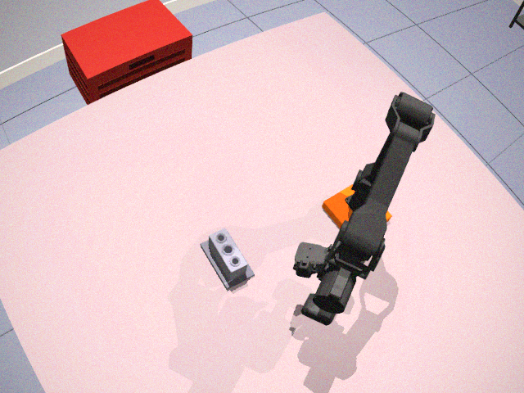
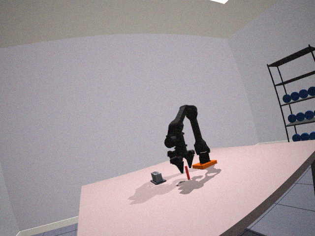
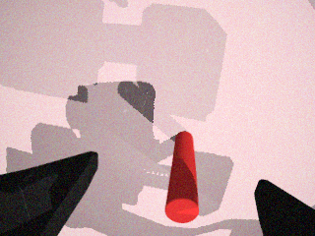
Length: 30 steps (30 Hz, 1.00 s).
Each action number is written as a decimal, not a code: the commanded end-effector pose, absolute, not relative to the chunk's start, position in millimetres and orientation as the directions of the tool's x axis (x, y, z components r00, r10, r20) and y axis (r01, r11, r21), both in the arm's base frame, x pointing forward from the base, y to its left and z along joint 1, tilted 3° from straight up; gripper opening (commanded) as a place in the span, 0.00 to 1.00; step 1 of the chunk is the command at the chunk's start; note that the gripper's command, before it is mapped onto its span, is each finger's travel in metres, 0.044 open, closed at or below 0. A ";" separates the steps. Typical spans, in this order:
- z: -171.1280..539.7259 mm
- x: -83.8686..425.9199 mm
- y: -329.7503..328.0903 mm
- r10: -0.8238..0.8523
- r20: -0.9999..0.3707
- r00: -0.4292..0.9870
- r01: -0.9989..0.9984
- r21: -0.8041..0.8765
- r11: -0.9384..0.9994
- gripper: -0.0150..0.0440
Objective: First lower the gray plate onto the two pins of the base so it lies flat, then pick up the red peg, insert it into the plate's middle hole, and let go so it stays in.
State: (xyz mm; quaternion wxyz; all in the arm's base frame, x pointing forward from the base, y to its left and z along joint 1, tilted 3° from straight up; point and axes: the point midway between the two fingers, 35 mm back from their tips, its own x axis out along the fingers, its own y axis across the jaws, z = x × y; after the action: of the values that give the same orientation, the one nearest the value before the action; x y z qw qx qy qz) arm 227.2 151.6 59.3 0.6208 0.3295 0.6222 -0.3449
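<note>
The gray plate [image 1: 241,268] [image 2: 156,176], a block with three holes in a row, sits flat on the dark gray base [image 1: 216,267] [image 2: 161,182]. Its middle hole looks empty; the pins cannot be made out. The red peg [image 2: 188,176] [image 3: 181,210] stands upright on the table, apart from the base; the arm hides it in the top view. My gripper [image 2: 186,170] [image 3: 177,175] is open and points down. In the wrist view its fingers stand either side of the peg with wide gaps. In the exterior view the fingertips are around the height of the peg's top.
The orange block [image 1: 337,209] [image 2: 198,166] is at the arm's foot. A red cabinet [image 1: 127,38] stands beyond the table's far edge in the top view. A shelf rack [image 2: 277,94] with blue round weights stands off the table. The arm casts shadows across the pink tabletop.
</note>
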 end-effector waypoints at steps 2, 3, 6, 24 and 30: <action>49.7 224.7 150.7 -0.019 -1.000 -0.022 0.839 -0.029 0.544 1.00; 48.1 224.6 150.6 -0.019 -1.000 -0.022 0.839 -0.029 0.544 1.00; 45.8 224.4 150.4 -0.019 -1.000 -0.022 0.839 -0.029 0.544 1.00; 45.8 224.4 150.4 -0.019 -1.000 -0.022 0.839 -0.029 0.544 0.30; 46.3 224.5 150.5 -0.019 -1.000 -0.022 0.839 -0.029 0.544 0.25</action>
State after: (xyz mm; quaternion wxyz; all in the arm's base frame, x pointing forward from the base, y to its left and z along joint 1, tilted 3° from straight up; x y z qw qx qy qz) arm 224.9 149.9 46.3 0.6194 0.3273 0.6232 -0.3476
